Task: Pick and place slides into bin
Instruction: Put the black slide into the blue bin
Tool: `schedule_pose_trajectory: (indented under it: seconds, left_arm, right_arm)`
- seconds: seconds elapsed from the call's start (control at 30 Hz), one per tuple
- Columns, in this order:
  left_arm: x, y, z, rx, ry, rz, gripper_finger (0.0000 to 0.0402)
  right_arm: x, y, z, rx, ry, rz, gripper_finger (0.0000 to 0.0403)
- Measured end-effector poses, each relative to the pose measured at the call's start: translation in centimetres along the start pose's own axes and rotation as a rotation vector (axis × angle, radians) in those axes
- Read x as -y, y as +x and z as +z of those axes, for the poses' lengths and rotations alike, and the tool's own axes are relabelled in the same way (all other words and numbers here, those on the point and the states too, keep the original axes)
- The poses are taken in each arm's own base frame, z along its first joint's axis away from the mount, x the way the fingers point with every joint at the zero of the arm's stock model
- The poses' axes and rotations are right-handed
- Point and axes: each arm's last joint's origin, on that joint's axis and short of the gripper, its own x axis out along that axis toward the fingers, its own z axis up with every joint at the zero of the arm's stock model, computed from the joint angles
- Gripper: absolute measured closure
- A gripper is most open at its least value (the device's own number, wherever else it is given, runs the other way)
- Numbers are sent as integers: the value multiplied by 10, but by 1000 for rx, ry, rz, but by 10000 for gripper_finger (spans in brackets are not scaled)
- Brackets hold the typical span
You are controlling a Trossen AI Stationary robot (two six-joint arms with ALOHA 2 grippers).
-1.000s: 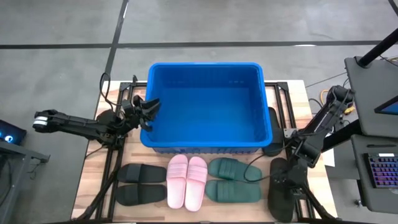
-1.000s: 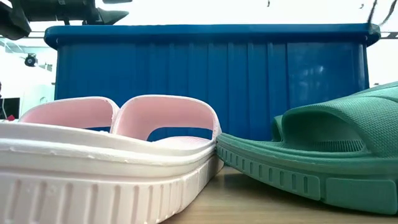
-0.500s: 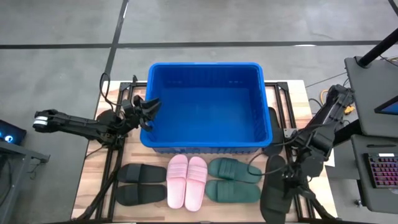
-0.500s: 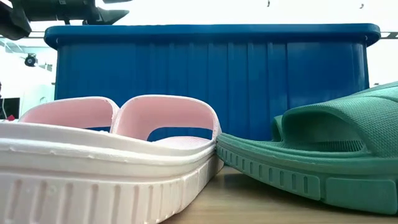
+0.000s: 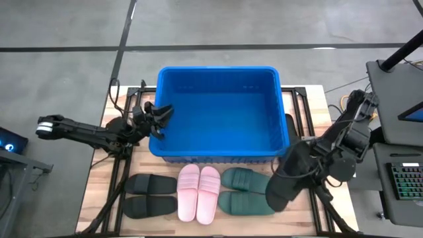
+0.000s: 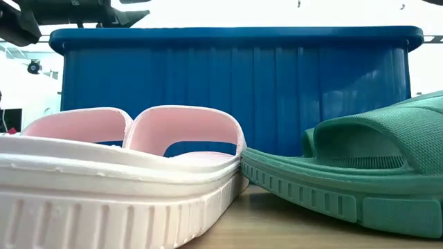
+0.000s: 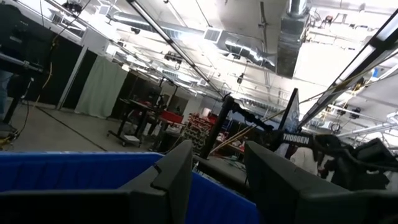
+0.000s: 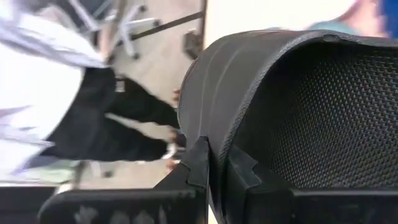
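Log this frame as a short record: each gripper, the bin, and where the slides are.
right gripper: shut on a black slide, held lifted off the bin's front right corner, partly above the green pair
left gripper: at the bin's left rim, fingers apart, holding nothing
bin: blue, no slides inside
on table: black pair, pink pair, green pair, in a row in front of the bin
other: another black slide lies by the bin's right wall
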Motion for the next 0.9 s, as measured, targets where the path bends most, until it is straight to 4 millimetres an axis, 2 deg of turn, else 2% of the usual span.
schedule_pose_trajectory:
  seconds: [0.2, 0.4, 0.53, 0.7, 0.9]
  left_arm:
    - [1, 3, -7, -23, -44, 2, 269]
    - [1, 5, -12, -43, -80, 2, 269]
    - [2, 6, -10, -42, -219, -17, 269]
    - [9, 12, -7, -63, -209, -113, 269]
    - [20, 29, 0, -62, -59, -114, 254]
  right_arm:
    - [2, -16, 8, 91, -30, -121, 390]
    - [2, -31, 25, 369, -75, -292, 390]
    - [6, -37, 35, 619, -11, -481, 390]
    - [12, -29, 46, 820, 19, -717, 390]
    - [24, -10, 60, 846, 97, -842, 390]
